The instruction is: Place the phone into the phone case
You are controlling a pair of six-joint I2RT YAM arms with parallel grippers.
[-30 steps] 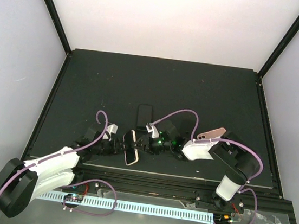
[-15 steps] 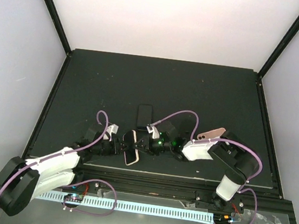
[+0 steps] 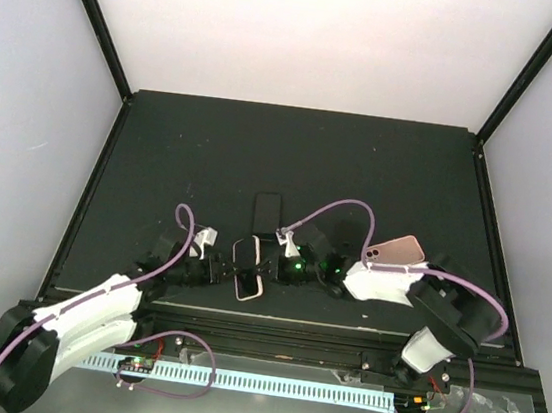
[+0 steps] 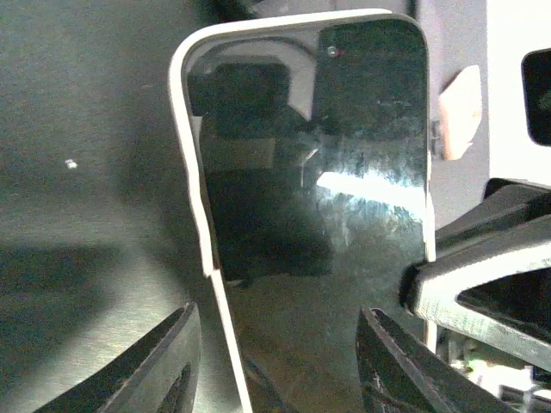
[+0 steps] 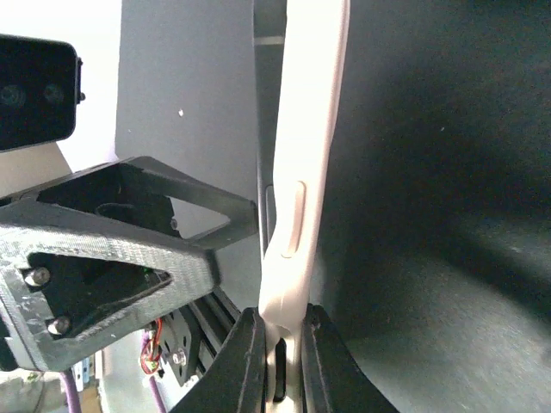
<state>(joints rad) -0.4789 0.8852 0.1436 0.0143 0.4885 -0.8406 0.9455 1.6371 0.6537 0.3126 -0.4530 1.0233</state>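
The phone (image 3: 248, 267), with a dark glossy screen (image 4: 362, 172), lies partly seated in a pale pinkish-white phone case (image 4: 185, 155). The case rim stands off the phone's side lower down. My left gripper (image 4: 278, 314) is open, its fingers straddling the phone's near end; the left finger stands clear of the rim. It reaches in from the left (image 3: 225, 269). My right gripper (image 5: 286, 344) is shut on the case's side edge (image 5: 301, 172), by the button bump. It comes in from the right (image 3: 271, 264).
A black phone-sized slab (image 3: 268, 209) lies flat just behind the grippers. A pink phone-shaped item (image 3: 398, 250) rests on the mat by the right arm's elbow. The mat's front edge and a rail (image 3: 272, 322) run close below the phone.
My right gripper has closed onto the case edge. The phone and case turned more upright and shifted slightly right. The right elbow swung right, showing more of the pink item. The left jaws widened slightly.
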